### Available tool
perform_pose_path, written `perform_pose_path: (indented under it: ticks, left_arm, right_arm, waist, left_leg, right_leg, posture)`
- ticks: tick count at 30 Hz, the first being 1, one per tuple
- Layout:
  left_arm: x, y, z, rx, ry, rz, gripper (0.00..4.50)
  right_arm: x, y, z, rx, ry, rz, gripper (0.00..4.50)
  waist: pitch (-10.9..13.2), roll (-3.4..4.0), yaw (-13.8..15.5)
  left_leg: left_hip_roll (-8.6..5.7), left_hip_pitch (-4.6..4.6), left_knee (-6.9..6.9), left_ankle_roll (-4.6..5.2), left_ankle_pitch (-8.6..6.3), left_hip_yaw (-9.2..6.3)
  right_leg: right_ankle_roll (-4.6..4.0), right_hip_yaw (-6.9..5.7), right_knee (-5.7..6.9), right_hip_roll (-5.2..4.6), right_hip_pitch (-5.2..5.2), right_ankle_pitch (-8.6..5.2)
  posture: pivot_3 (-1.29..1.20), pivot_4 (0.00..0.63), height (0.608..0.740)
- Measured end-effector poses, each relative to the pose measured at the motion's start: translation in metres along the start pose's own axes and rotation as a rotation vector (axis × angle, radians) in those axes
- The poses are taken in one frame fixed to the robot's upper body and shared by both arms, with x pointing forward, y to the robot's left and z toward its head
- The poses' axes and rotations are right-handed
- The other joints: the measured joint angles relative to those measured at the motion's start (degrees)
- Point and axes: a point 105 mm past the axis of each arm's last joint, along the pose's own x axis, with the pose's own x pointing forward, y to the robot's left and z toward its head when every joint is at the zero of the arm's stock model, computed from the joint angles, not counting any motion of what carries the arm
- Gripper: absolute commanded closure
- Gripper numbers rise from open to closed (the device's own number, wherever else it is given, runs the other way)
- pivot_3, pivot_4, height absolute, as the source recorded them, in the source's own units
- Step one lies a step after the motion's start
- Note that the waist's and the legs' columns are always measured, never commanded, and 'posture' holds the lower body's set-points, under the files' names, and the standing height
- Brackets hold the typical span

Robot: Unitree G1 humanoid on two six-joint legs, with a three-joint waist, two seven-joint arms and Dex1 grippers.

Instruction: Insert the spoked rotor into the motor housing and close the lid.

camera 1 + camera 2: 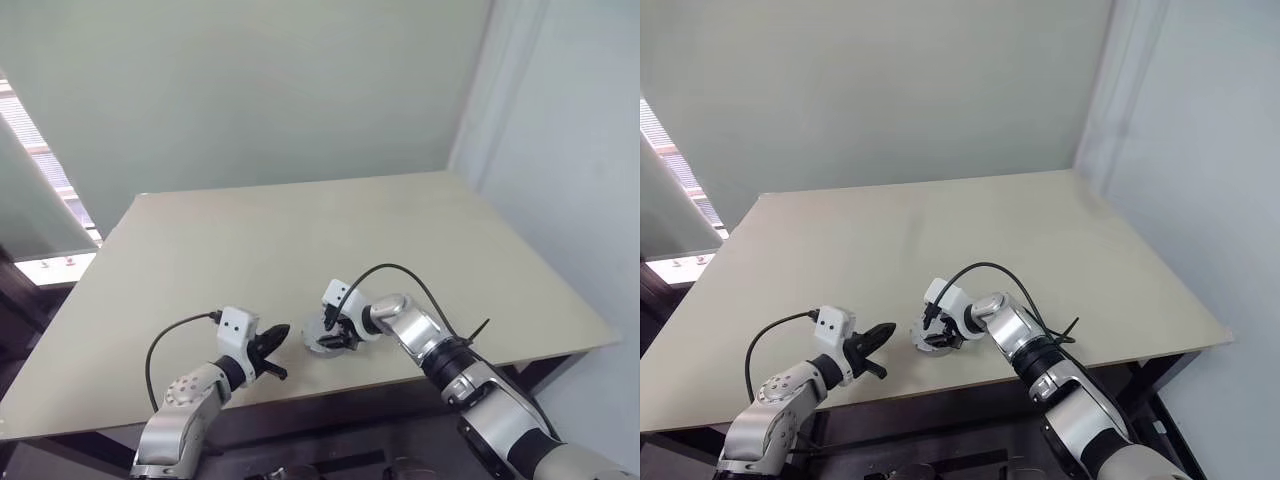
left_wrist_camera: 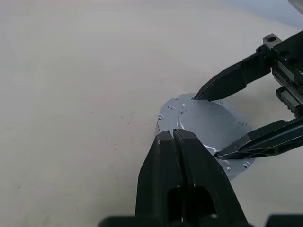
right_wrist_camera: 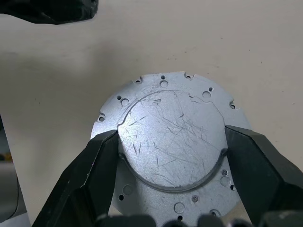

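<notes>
The lid point(image 3: 170, 118), a grey metal round disc, lies flat near the front edge of the table with a scratched, smooth face and small rim holes turned up. My right gripper point(image 3: 171, 136) reaches down over it from the right. Its two black fingers point(image 3: 94, 161) press against opposite sides of the raised round centre, so it is shut on the lid. My left gripper point(image 2: 174, 135) hangs shut and empty just left of the lid point(image 1: 322, 342), pointing at it, a short way off. The spoked rotor and the motor housing are hidden.
The beige table point(image 1: 300, 230) stretches away behind the lid, bare. Its front edge runs just below both grippers. A pale wall stands along the right side and a window strip at the far left.
</notes>
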Motion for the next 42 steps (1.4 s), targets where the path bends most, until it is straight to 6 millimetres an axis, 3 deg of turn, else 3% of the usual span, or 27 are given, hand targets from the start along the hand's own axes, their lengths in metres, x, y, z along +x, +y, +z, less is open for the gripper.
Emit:
perform_pose_path:
  ticks: [10,18,21,25,42]
  left_arm:
    - [0.035,-0.004,-0.021,0.068,0.115,0.013,4.50]
    - [0.053,-0.009,-0.023,0.117,0.134,-0.024,4.50]
    - [0.054,-0.011,-0.024,0.122,0.138,-0.035,4.50]
    - [0.055,-0.011,-0.025,0.131,0.144,-0.041,4.50]
    - [0.056,-0.007,-0.023,0.166,0.144,-0.030,4.50]
  right_arm:
    - [0.000,0.000,-0.001,0.006,0.007,0.005,1.28]
    - [0.000,0.001,-0.004,0.027,0.023,0.005,1.28]
    - [-0.001,0.000,-0.005,0.029,0.023,0.003,1.28]
    - [-0.002,-0.001,-0.006,0.026,0.018,-0.009,0.02]
    - [-0.001,-0.003,-0.005,0.068,-0.024,-0.027,0.02]
  waist:
    - [-0.02,0.02,0.02]
    - [-0.14,0.21,0.05]
    - [-0.22,0.31,0.05]
    - [-0.28,0.38,0.04]
    - [-0.29,0.41,0.02]
  left_leg:
    - [-0.01,0.20,-0.11,0.00,0.00,-0.01]
    - [-0.03,0.59,-0.26,-0.02,-0.02,-0.05]
    - [-0.05,0.60,-0.25,-0.17,-0.10,-0.06]
    - [-0.06,0.60,-0.25,-0.18,-0.11,-0.08]
    - [-0.06,0.60,-0.26,-0.22,-0.13,-0.14]
  right_leg:
    - [0.01,0.01,-0.03,0.01,0.27,0.00]
    - [-0.08,0.00,-0.17,-0.01,0.69,-0.07]
    - [-0.10,0.01,-0.18,-0.03,0.72,-0.09]
    - [-0.09,0.01,-0.18,-0.03,0.72,-0.09]
    - [-0.11,0.00,-0.17,-0.02,0.70,-0.10]
  posture:
    - [0.00,0.000,0.740]
    - [0.00,0.000,0.740]
    - [0.00,0.000,0.740]
    - [0.00,0.000,0.740]
    - [0.00,0.000,0.740]
